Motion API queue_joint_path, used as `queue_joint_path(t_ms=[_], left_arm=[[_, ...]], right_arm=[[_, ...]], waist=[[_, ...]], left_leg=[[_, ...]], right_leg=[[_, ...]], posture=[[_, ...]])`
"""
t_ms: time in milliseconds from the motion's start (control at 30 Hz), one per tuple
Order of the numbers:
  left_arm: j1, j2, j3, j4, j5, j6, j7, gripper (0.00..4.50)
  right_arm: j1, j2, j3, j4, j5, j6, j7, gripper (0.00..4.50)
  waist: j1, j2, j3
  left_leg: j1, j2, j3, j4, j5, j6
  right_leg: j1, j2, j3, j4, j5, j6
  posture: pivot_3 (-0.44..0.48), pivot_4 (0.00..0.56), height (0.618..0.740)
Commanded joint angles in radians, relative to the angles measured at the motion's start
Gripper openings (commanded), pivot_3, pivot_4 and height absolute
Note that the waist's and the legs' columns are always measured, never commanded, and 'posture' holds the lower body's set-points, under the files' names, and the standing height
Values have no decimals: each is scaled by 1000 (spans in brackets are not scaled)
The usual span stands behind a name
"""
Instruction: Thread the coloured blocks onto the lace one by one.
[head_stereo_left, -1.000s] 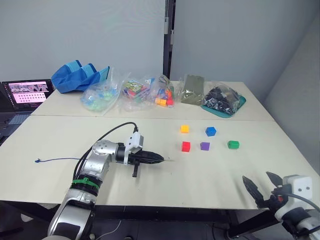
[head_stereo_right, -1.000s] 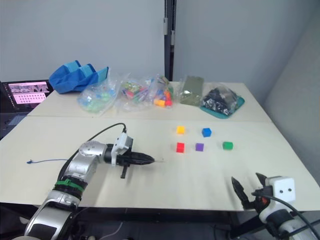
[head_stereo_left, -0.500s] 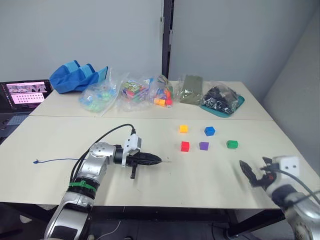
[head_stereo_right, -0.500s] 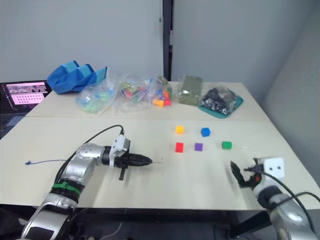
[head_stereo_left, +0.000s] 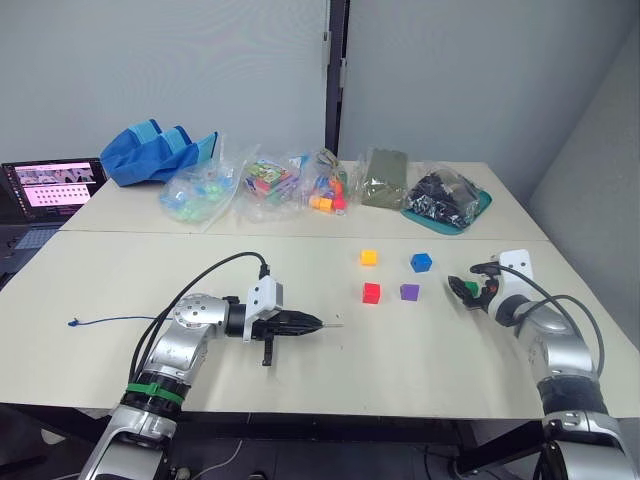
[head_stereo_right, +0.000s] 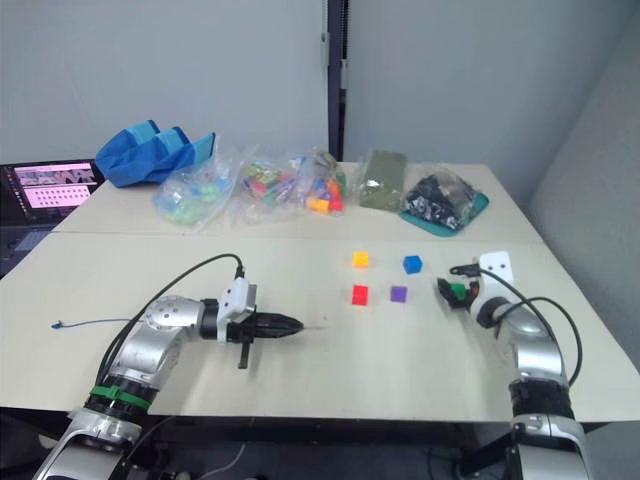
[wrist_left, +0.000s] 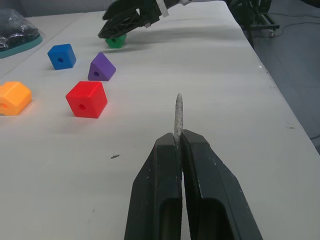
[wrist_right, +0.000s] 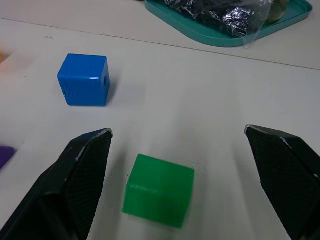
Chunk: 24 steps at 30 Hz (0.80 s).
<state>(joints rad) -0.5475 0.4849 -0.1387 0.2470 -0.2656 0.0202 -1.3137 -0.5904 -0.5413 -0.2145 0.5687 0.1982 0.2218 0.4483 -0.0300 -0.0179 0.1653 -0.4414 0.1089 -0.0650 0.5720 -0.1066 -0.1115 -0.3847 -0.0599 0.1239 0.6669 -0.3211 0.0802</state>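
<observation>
Lace (head_stereo_left: 110, 320) tip is pinched in left gripper (wrist_left: 178, 137), aimed blockward; right gripper (wrist_right: 177, 150) is spread astride green block (wrist_right: 159, 190) for pickup

Five coloured blocks (head_stereo_left: 409, 279) and a lace (head_stereo_left: 115, 320) are carried by the pale table (head_stereo_left: 420, 350). Along its far side, clear bags (head_stereo_left: 260, 185), a blue bag (head_stereo_left: 155, 152) and a teal tray (head_stereo_left: 470, 210) are laid.

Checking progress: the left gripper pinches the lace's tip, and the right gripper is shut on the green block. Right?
Not quite. In the right wrist view the right gripper is open, its fingers either side of the green block without touching. The left gripper does pinch the lace's tip.
</observation>
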Motion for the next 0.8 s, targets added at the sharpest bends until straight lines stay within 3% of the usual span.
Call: queue_joint_path(t_ms=[33, 100, 133, 433, 700, 800], left_arm=[[13, 19, 14, -64, -13, 20, 20, 37], [18, 22, 13, -75, -15, 27, 25, 37], [16, 23, 12, -76, -15, 30, 27, 10], [-10, 17, -7, -47, -10, 23, 14, 0], [-43, -10, -30, 18, -10, -8, -31, 0], [-68, -23, -41, 65, -11, -17, -61, 0]], right_arm=[[-28, 16, -2, 44, -15, -47, -23, 4500], [-25, 31, -8, 41, -4, -44, -26, 4500], [-19, 41, -13, 31, 0, -43, -34, 4246], [101, 102, -43, -258, 41, 45, -127, 1267], [299, 203, -2, -762, 106, 304, -216, 1224], [391, 326, 36, -962, 194, 451, -288, 1224]], waist=[[-3, 0, 0], [-5, 0, 0], [-6, 0, 0], [-7, 0, 0], [-10, 0, 0], [-11, 0, 0]], left_leg=[[0, 0, 0, 0, 0, 0], [0, 0, 0, 0, 0, 0], [0, 0, 0, 0, 0, 0], [0, 0, 0, 0, 0, 0], [0, 0, 0, 0, 0, 0], [0, 0, 0, -1, 0, 0]], right_leg=[[0, 0, 0, 0, 0, 0], [0, 0, 0, 0, 0, 0], [0, 0, 0, 0, 0, 0], [0, 0, 0, 0, 0, 0], [0, 0, 0, 1, 0, 0], [-1, 0, 0, 1, 0, 0]], posture=[[0, 150, 740], [0, 150, 740], [0, 150, 740], [0, 150, 740], [0, 150, 740], [0, 150, 740]])
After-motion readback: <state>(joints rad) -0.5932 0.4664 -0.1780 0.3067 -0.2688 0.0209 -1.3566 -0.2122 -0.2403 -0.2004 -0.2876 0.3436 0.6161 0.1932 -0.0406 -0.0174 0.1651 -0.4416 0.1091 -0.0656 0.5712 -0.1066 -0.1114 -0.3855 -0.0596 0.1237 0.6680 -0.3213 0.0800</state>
